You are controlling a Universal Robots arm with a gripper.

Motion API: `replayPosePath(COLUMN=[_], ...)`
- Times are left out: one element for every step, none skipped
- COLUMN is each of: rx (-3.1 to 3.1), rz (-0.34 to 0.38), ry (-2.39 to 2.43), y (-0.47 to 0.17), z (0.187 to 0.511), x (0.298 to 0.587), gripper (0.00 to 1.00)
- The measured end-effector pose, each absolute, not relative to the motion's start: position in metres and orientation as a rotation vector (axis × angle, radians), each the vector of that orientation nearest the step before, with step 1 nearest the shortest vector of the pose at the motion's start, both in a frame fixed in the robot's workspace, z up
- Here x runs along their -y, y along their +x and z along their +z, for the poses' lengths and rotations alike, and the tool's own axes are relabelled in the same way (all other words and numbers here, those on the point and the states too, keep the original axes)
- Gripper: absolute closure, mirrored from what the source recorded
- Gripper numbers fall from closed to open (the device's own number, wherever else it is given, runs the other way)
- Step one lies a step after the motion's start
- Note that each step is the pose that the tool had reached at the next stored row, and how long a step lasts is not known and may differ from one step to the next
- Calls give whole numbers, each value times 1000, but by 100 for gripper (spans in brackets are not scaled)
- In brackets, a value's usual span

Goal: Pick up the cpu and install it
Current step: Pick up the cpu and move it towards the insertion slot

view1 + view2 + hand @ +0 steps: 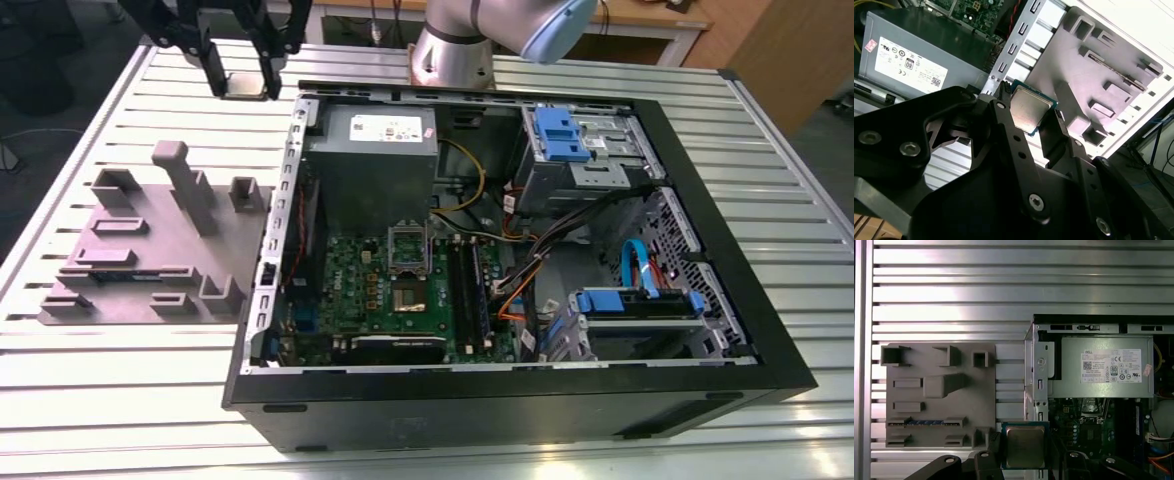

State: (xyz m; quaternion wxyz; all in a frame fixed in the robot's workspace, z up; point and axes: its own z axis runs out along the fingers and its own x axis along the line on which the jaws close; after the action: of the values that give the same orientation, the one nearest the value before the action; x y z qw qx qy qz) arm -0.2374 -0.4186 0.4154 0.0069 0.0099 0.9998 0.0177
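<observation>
- The gripper (244,72) hangs in the upper left of the exterior view. Its two black fingers (274,55) are closed in on the cpu (246,88), pinching it by opposite edges.
- The cpu is a small, flat square with a silver-grey metal top that has a dull sheen.
- In the second wrist view the cpu (1026,112) sits tilted between the fingers, and a thin dark greenish rim shows around the metal cap.
- In the first wrist view the cpu (1025,446) faces the camera flat. Its top is plain and evenly lit, with the same darker border all round.
- In the exterior view the cpu is over the slatted metal table (120,380), just outside the upper left corner of the open computer case (534,405).
- The grey fixture block (147,250) lies on the table lower in that frame, at the exterior view's left of the case.
- Inside the case, the grey power supply (374,150) with its white label is the part nearest the cpu.
- The green motherboard (360,290) lies further down the frame, well apart from the cpu.
</observation>
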Motion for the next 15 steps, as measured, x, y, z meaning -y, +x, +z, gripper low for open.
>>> replayPosePath(rx=[-3127,-3127,-3127,-3127,-3127,-3127,-3127,-3127,-3127,-3127,-3127,-3127,-3127,-3127,-3127], rz=[55,55,55,55,55,55,55,55,55,55,55,55,55,55,55], ry=[31,31,31,31,31,31,31,31,31,31,31,31,31,31,31], y=[-236,-235,-234,-232,-231,-230,-229,-228,-226,-225,-224,-224,-223,-221,-221], z=[415,415,415,415,416,415,415,415,415,415,415,415,415,415,415], x=[419,419,419,419,419,419,419,419,419,419,419,419,419,419,419], gripper=[53,53,53,53,53,53,53,53,53,53,53,53,53,53,53])
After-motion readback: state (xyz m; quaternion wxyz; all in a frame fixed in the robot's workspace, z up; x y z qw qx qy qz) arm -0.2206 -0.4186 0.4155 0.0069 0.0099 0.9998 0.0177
